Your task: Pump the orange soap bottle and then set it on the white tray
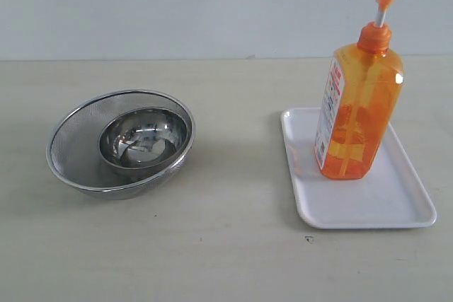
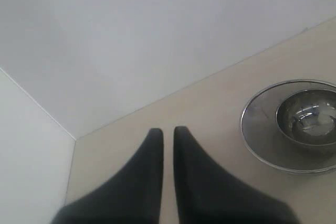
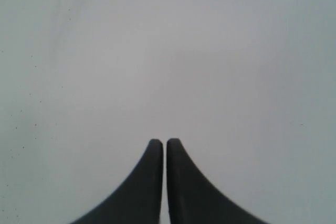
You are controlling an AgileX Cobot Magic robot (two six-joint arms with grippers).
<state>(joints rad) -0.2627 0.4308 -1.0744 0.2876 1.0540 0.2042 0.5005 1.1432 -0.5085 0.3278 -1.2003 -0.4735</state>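
Observation:
The orange soap bottle (image 1: 357, 111) stands upright on the white tray (image 1: 382, 203) at the right of the table, its pump head up and nothing touching it. Neither gripper shows in the exterior view. In the left wrist view my left gripper (image 2: 168, 130) is shut with nothing between its dark fingers, above the table's back left corner. My right gripper (image 3: 165, 142) is also shut and empty, facing a plain white wall; the bottle and the tray do not show in that view.
A round steel bowl (image 1: 144, 137) sits inside a mesh strainer (image 1: 78, 132) on the left of the beige table, also seen as the strainer (image 2: 262, 129) in the left wrist view. A white wall runs behind the table.

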